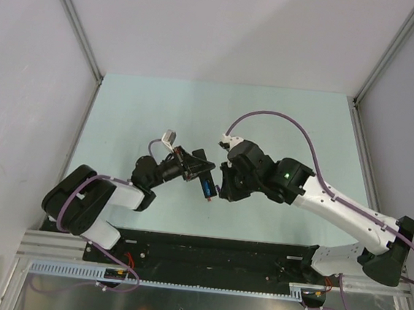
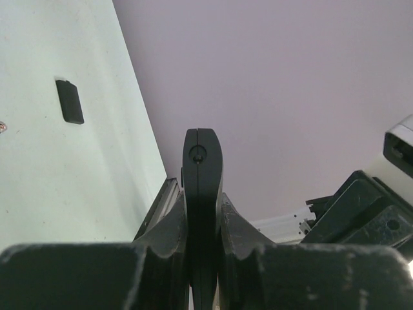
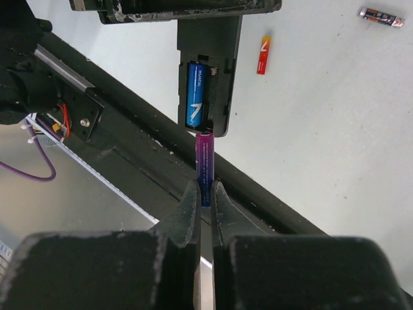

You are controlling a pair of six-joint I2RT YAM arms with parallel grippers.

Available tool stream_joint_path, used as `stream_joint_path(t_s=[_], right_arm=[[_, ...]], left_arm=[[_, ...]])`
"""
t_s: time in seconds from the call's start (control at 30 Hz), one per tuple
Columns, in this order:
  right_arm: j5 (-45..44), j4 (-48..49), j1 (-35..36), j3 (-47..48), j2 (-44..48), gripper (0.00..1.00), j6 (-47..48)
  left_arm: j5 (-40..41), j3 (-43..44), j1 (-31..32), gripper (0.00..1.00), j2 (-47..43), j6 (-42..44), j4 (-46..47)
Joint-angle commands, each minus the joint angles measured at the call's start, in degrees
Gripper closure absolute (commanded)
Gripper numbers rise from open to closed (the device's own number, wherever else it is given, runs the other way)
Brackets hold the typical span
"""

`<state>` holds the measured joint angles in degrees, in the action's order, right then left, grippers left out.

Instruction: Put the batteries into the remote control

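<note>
Left wrist view: a small black rectangular plate was seen lying flat on the pale tabletop, well apart from the arms. The left pincer was recorded closed down to a narrow gap, with the remote control clamped edge-on between its fingers. The slim rounded end of the bar projected beyond them.

Top view: the remote control was held clear of the tabletop between the two pincers. Its long axis ran obliquely from upper left to lower right, with the lower end towards the right arm.

Right wrist view: the remote control was observed as a flat black bar with its back open and the recessed battery bay exposed. Its long axis ran up and down the view, and the bay end pointed at the right pincer. A blue battery was seated in the left channel, parallel to that axis. The right pincer was nearly closed on a purple-blue battery, gripped at its lower part. That battery was aligned with the bar, and its tip was at the bar's lower edge below the empty right channel. Contact could not be confirmed.

Further right, a red-orange battery lay on the tabletop. A dark battery lay near the upper right corner.
</note>
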<state>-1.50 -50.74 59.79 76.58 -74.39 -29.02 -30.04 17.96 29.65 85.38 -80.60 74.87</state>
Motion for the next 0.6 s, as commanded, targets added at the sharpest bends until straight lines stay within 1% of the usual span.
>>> stream_joint_path(t_s=[0.0, 0.17, 0.27, 0.57], right_arm=[[0.5, -0.7, 0.6, 2.3, -1.9, 1.0, -1.5], [1.3, -0.3, 0.3, 2.6, -4.9, 1.0, -1.4], [3.3, -0.5, -0.4, 2.9, -6.7, 1.0, -1.0], [5.5, -0.9, -2.6, 4.0, -10.0, 1.0, -0.9]], left_arm=[[1.8, 2.4, 1.0, 1.0, 2.0, -0.7, 11.4], [1.9, 1.8, 1.6, 1.0, 3.7, -1.9, 11.4], [1.8, 1.6, 1.9, 1.0, 4.3, -2.3, 11.4], [2.1, 1.2, 2.4, 1.0, 3.5, -2.0, 11.4]])
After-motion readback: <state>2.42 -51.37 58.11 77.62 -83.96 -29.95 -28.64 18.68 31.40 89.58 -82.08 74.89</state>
